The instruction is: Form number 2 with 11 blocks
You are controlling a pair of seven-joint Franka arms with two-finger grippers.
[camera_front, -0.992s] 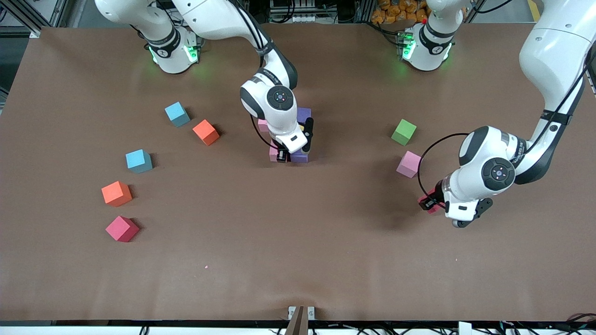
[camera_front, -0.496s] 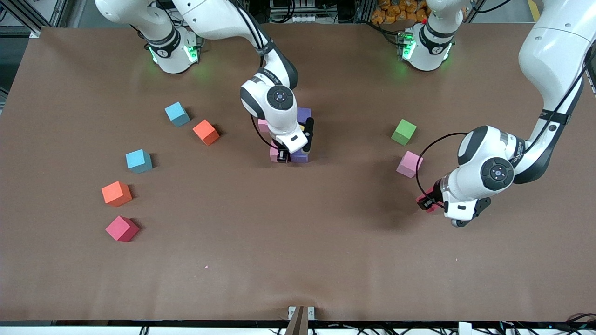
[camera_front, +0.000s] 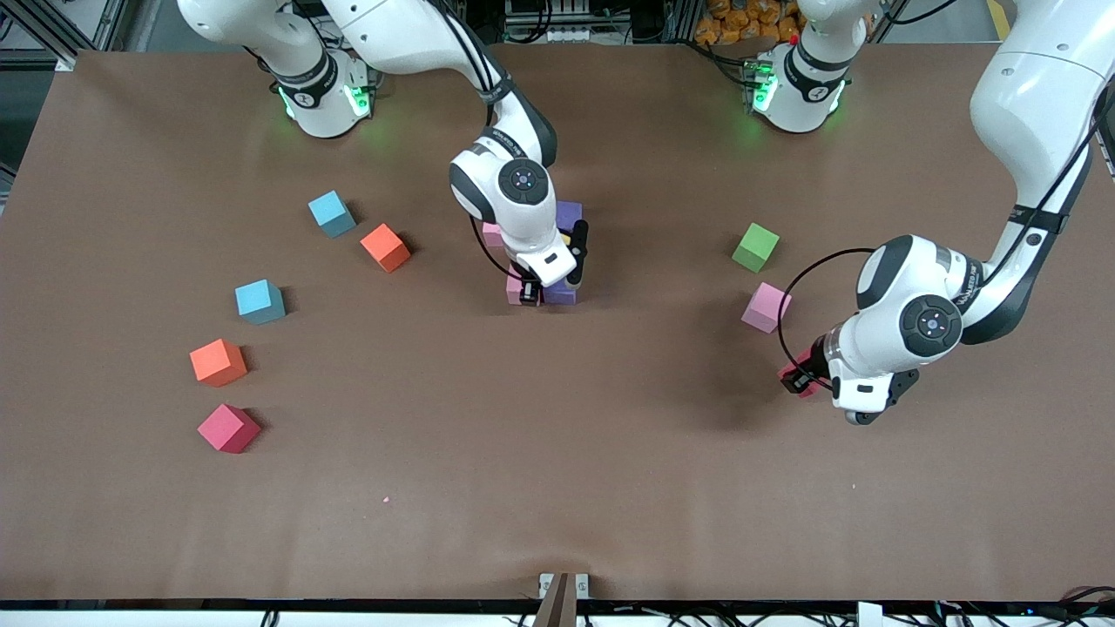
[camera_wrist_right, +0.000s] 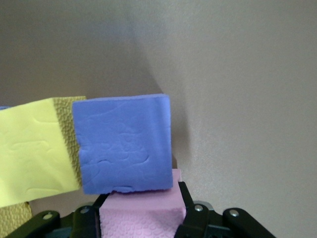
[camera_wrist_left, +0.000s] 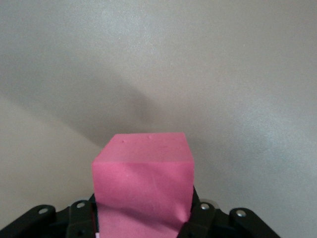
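Observation:
My left gripper (camera_front: 800,380) is shut on a red block (camera_wrist_left: 142,173) and holds it above bare table, close to a loose pink block (camera_front: 766,307) and a green block (camera_front: 755,247). My right gripper (camera_front: 526,293) is down at the cluster in the table's middle, shut on a pink block (camera_wrist_right: 141,210) that sits against a purple block (camera_wrist_right: 124,148). A yellow block (camera_wrist_right: 34,153) adjoins that purple one. The cluster also shows another purple block (camera_front: 568,212) and a pink block (camera_front: 493,233), and the right wrist hides the rest of it.
Toward the right arm's end lie an orange block (camera_front: 385,247), an orange-red block (camera_front: 218,362), a crimson block (camera_front: 228,428) and two light-blue cubes (camera_front: 331,213) (camera_front: 260,301). The brown table (camera_front: 557,488) is bare along the edge nearest the front camera.
My left gripper has drifted slightly toward the table's middle with the red block. The right arm has stayed at the cluster.

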